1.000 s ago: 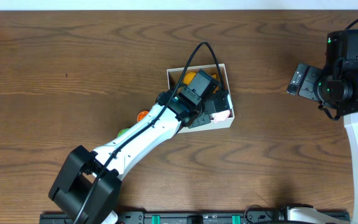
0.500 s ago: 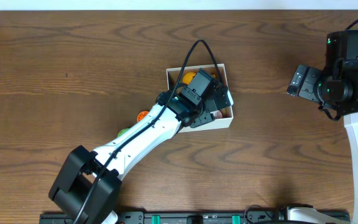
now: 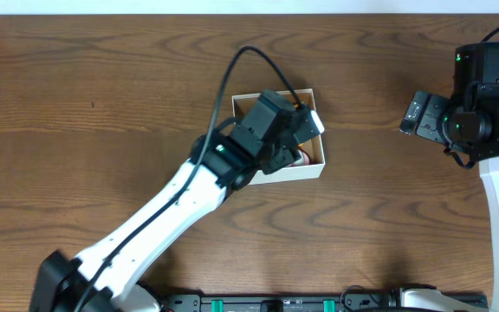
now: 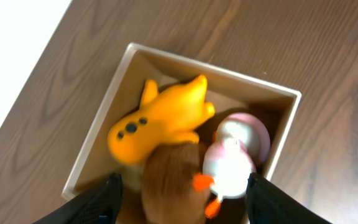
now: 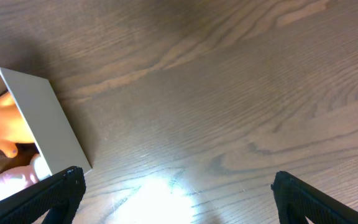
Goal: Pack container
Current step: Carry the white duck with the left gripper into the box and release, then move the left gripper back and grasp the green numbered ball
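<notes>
Here we see the container just right of the middle of the wooden table, its white walls square to the table edges. From overhead most of it is hidden: the left arm reaches in from the lower left and its head sits right over the box, so only the near and right walls, the far corners, some brown floor and bits of the toys show. A black cable loops up from the arm and arcs across the box's far side.

The left wrist view clears that up. The left gripper hangs above the box with its two fingers spread wide, one at each lower corner of the view and nothing between them. Inside lie three toys packed close: an orange toy stretched across the far half, a brown toy touching its near side, and a pink and white toy with small orange parts, pressed against the brown one and close to the right wall.

The right gripper is well apart at the table's right side, fingers also spread and empty over bare wood. Its camera catches one corner of the box at the left edge.
</notes>
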Action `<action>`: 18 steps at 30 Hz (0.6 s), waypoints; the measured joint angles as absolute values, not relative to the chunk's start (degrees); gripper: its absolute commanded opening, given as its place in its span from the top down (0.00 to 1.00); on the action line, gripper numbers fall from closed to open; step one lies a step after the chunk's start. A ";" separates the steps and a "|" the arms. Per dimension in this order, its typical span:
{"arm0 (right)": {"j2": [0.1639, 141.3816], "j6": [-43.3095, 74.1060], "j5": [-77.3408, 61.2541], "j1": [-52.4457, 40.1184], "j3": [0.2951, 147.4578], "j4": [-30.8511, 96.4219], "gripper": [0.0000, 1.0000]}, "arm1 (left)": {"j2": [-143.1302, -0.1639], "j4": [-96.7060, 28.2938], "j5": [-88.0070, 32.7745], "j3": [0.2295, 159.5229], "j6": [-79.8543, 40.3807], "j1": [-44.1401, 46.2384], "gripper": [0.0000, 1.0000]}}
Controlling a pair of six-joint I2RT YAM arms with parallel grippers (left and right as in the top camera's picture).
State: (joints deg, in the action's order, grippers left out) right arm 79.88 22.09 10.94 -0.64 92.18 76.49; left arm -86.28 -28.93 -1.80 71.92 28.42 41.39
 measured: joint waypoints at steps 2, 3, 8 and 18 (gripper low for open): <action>79.88 22.09 10.94 -0.64 92.18 76.49 0.01 | -84.55 -31.68 0.03 71.92 26.35 41.41 0.39; 79.88 22.09 10.94 -0.64 92.18 76.49 0.01 | -84.01 -33.36 1.23 71.94 24.91 41.39 0.39; 79.88 22.09 10.94 -0.64 92.14 76.62 0.01 | -82.94 -45.71 8.23 71.92 12.75 38.06 0.40; 79.88 22.09 10.94 -0.64 92.12 76.90 0.01 | -85.32 -55.64 9.91 71.90 -2.59 20.53 0.28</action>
State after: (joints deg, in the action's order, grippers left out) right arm 79.88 22.09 10.94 -0.64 92.12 76.90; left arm -85.32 -55.64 9.91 71.90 -2.59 20.53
